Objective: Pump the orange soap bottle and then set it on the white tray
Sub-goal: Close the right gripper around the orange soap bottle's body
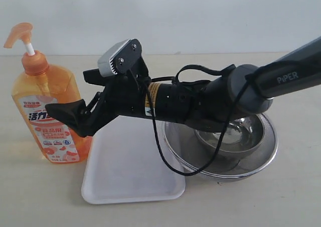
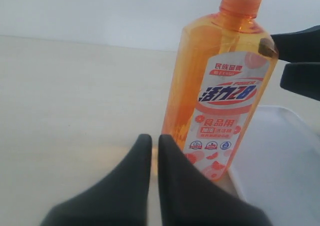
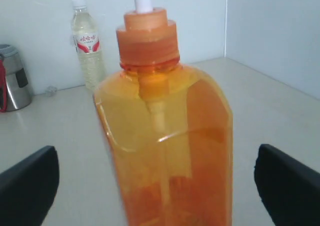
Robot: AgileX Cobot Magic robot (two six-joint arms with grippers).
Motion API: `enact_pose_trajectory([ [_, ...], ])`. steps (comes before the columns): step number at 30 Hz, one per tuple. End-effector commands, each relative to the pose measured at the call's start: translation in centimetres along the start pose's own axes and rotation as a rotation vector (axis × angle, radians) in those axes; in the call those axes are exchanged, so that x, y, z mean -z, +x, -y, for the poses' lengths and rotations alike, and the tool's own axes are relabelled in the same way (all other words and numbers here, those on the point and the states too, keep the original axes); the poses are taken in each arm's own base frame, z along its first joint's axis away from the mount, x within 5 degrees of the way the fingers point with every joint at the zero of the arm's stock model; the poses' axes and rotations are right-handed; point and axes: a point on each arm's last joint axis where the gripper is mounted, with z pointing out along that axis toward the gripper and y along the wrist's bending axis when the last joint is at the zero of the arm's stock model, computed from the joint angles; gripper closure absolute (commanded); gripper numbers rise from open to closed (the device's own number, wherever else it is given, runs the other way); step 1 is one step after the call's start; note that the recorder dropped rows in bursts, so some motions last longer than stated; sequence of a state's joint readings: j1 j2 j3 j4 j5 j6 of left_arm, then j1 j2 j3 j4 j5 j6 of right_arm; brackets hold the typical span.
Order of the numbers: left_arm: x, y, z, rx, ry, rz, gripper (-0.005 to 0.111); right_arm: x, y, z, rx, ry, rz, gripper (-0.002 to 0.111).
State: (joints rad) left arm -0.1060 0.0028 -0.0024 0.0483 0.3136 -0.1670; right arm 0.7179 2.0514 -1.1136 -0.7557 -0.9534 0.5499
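The orange soap bottle (image 1: 47,111) stands upright on the left part of the bench, in from the back edge at the wall. Its base is just beside the left rim of the white tray (image 1: 130,184). The right gripper (image 1: 67,93) reaches across with jaws spread wide either side of the body, clear of its walls. The left gripper (image 2: 155,140) is pinched closed on nothing (we see only a sliver between its fingers). We judge the bottle well filled, so heavy, with smooth, slightly yielding walls. We would clamp firmly at mid-body across the label (image 1: 52,131), leaving the pump head (image 1: 20,33) free for pressing.
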Motion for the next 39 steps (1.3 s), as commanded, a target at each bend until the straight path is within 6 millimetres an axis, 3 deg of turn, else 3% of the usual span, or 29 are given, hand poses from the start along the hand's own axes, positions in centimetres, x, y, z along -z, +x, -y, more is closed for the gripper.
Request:
enact_pose_trajectory([
  [1,0.0,0.1,0.0,0.003,-0.002,0.0,0.102,-0.4,-0.4,-0.5,0.022,-0.032,0.002,0.011],
  [7,0.0,0.1,0.0,0.003,-0.002,0.0,0.102,-1.3,0.2,-1.4,0.044,-0.035,-0.008,0.011],
  [24,0.0,0.1,0.0,0.003,-0.002,0.0,0.102,-4.0,1.7,0.6,0.086,0.011,-0.057,0.011],
  [28,0.0,0.1,0.0,0.003,-0.002,0.0,0.102,-4.2,1.8,0.0,0.046,-0.019,-0.072,0.011],
  [32,0.0,0.1,0.0,0.003,-0.002,0.0,0.102,-4.9,2.3,-2.1,0.076,-0.099,-0.109,0.011],
  [39,0.0,0.1,0.0,0.003,-0.002,0.0,0.102,-5.1,2.4,-1.9,0.074,-0.036,-0.124,0.011],
])
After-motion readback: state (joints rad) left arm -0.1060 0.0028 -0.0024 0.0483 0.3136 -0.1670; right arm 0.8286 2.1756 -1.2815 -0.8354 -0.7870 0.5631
